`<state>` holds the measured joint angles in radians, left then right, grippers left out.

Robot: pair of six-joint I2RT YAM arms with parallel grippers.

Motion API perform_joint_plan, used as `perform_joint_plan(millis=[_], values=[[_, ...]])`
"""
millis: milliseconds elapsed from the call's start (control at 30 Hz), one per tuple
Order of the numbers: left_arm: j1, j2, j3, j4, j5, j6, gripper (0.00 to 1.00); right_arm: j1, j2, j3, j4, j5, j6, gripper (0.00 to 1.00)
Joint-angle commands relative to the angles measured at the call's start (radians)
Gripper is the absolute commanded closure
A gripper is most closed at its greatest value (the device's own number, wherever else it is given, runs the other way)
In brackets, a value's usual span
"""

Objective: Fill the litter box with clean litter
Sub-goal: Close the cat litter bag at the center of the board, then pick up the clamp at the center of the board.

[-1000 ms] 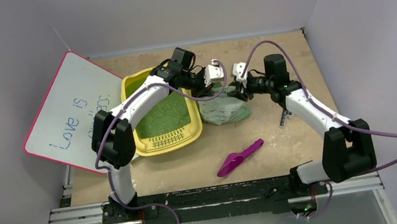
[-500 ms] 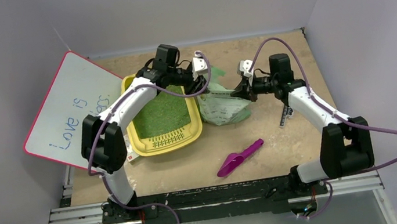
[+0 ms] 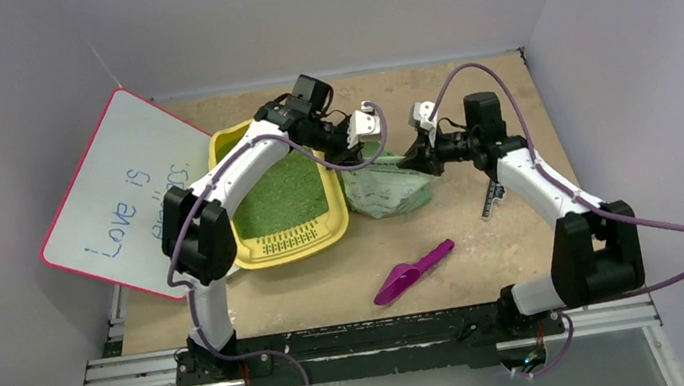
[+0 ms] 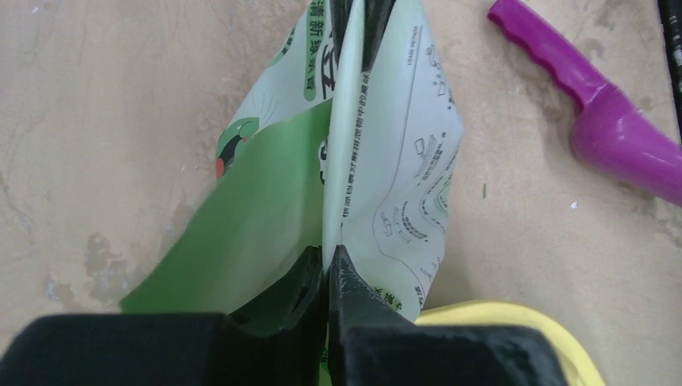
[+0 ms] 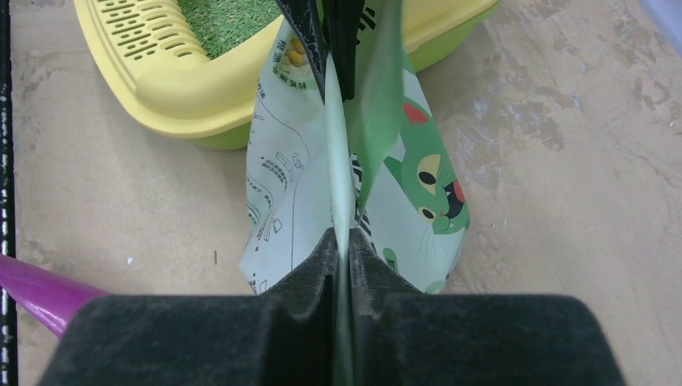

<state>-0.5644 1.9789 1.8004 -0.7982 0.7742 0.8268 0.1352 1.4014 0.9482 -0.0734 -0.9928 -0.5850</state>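
Observation:
The yellow litter box (image 3: 332,223) lies left of centre with green litter (image 3: 282,191) spread inside it. Its rim shows in the left wrist view (image 4: 499,322). The box (image 5: 177,88) and litter (image 5: 225,16) also show in the right wrist view. The pale green printed bag (image 3: 388,189) stands just right of the box. My left gripper (image 3: 367,149) is shut on the bag's top edge (image 4: 386,161). My right gripper (image 3: 412,159) is shut on the opposite end of that edge (image 5: 410,193). The bag's inside is hidden.
A purple scoop (image 3: 415,271) lies on the table in front of the bag. It also shows in the left wrist view (image 4: 611,121) and the right wrist view (image 5: 32,293). A white board with a pink edge (image 3: 122,199) leans at the left. A small dark strip (image 3: 492,197) lies at the right.
My left gripper swung left and back toward the litter box, then came back right toward the bag. My right gripper shifted slightly right. It closed on the bag.

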Motion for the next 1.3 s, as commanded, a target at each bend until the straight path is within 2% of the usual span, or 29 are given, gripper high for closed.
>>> perform_joint_plan(millis=[0, 33, 100, 200, 333, 400, 467, 533, 600, 733, 800, 900, 1000, 1100, 1167, 1267], values=[[0.001, 0.017, 0.017, -0.04, -0.155, -0.041, 1.0, -0.032, -0.038, 0.049, -0.025, 0.043, 0.019, 0.82], [0.001, 0.014, 0.014, -0.024, -0.175, -0.057, 1.0, -0.032, -0.045, 0.059, -0.063, 0.083, -0.006, 0.71], [0.001, 0.002, 0.0, 0.026, -0.203, -0.103, 1.0, -0.03, -0.063, 0.084, -0.171, 0.132, -0.078, 0.6], [0.004, -0.023, -0.019, 0.073, -0.204, -0.127, 1.0, -0.031, -0.125, 0.082, -0.248, 0.231, -0.076, 0.57], [0.006, -0.02, -0.016, 0.09, -0.177, -0.132, 1.0, -0.032, -0.253, 0.023, -0.156, 0.394, 0.075, 0.52], [0.006, -0.01, -0.006, 0.081, -0.169, -0.127, 1.0, -0.032, -0.327, 0.003, -0.116, 0.462, 0.176, 0.4], [0.006, -0.006, -0.001, 0.074, -0.164, -0.124, 1.0, -0.032, -0.4, -0.022, -0.054, 0.59, 0.382, 0.24], [0.006, -0.006, -0.001, 0.076, -0.169, -0.122, 1.0, -0.032, -0.456, -0.021, -0.093, 0.769, 0.623, 0.11], [0.006, -0.009, 0.0, 0.074, -0.168, -0.123, 1.0, -0.032, -0.496, -0.022, -0.18, 0.882, 0.814, 0.1], [0.007, -0.01, -0.003, 0.073, -0.166, -0.123, 1.0, -0.032, -0.549, -0.048, -0.375, 0.827, 0.997, 0.09], [0.006, -0.01, -0.004, 0.071, -0.165, -0.122, 1.0, -0.032, -0.584, -0.076, -0.45, 0.875, 1.12, 0.07], [0.006, -0.006, -0.009, 0.074, -0.164, -0.131, 1.0, -0.031, -0.618, -0.105, -0.574, 1.073, 1.257, 0.04], [0.006, -0.002, -0.011, 0.074, -0.154, -0.135, 1.0, -0.042, -0.607, -0.117, -0.625, 1.242, 1.344, 0.01], [0.006, 0.0, -0.009, 0.074, -0.155, -0.136, 1.0, -0.12, -0.508, -0.115, -0.584, 1.259, 1.316, 0.01], [0.006, 0.001, -0.008, 0.071, -0.156, -0.134, 1.0, -0.235, -0.421, -0.099, -0.536, 1.158, 1.269, 0.01], [0.007, 0.004, -0.006, 0.071, -0.153, -0.133, 1.0, -0.334, -0.336, -0.1, -0.439, 1.081, 1.249, 0.02]])
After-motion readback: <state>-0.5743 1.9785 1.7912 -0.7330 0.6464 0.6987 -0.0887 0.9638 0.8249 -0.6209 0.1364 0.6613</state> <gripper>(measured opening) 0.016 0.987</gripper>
